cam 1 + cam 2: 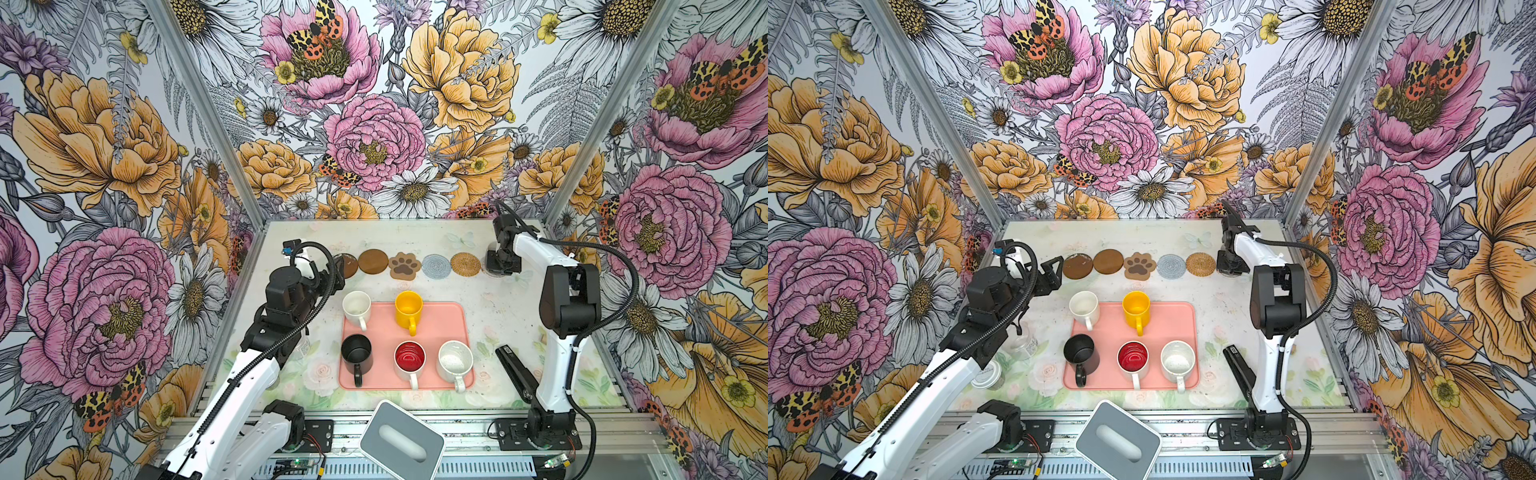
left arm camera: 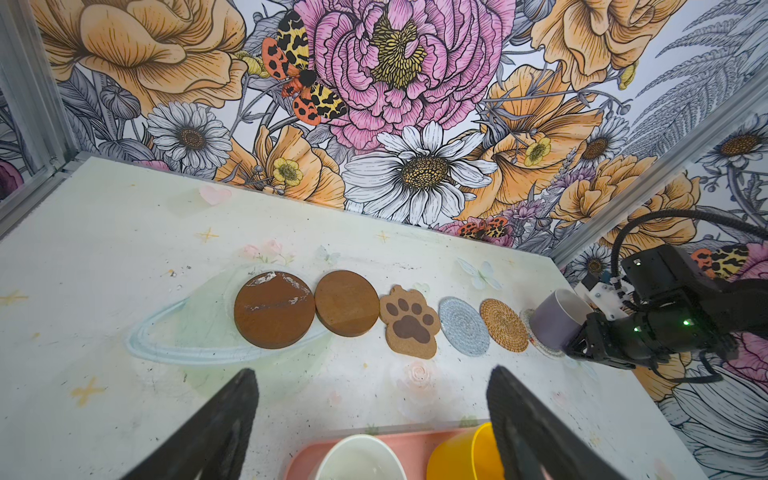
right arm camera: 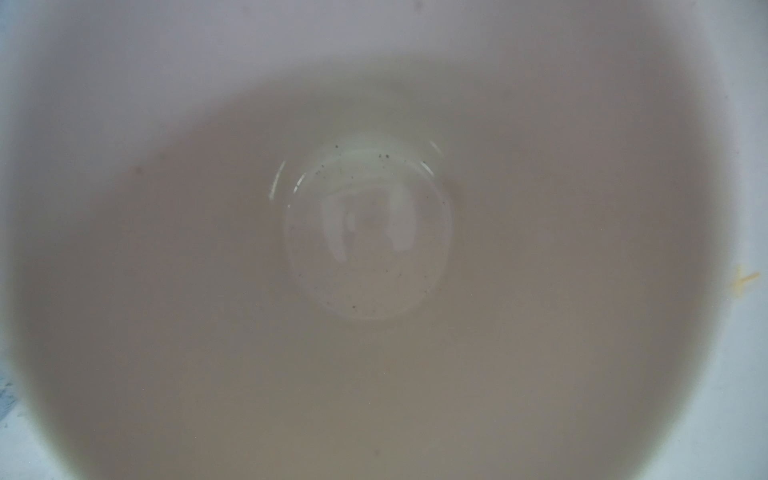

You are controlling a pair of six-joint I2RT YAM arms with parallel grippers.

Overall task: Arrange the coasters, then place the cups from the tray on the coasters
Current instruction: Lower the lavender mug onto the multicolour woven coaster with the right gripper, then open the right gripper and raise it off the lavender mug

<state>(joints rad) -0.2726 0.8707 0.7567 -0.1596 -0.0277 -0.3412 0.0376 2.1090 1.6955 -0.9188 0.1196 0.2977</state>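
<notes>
Pinching the lavender cup (image 2: pixel 555 322) by its rim wall, the right claw (image 2: pixel 579 338) is pressed together at the far right end of the coaster row, with the cup over the clear coaster (image 2: pixel 527 322). I judge the cup to be glazed ceramic: stiff, fairly heavy for a thin-wall pinch, slick and easy to chip. It wants a level, gentle set-down, and a glassy coaster may skid under it.

The left claw (image 2: pixel 372 372) is spread wide and empty. It hovers just beyond the far left corner of the tray (image 1: pixel 440 316), near the cream cup (image 1: pixel 356 305). The rim or the handle looks like the place to take that one.

Whether the lavender cup's base touches the coaster I cannot tell. Its handle is hidden, and the coaster shows only as a sliver. The right wrist view gives nothing but the cup's blurred inside. In both top views the right arm almost wholly covers the cup.
</notes>
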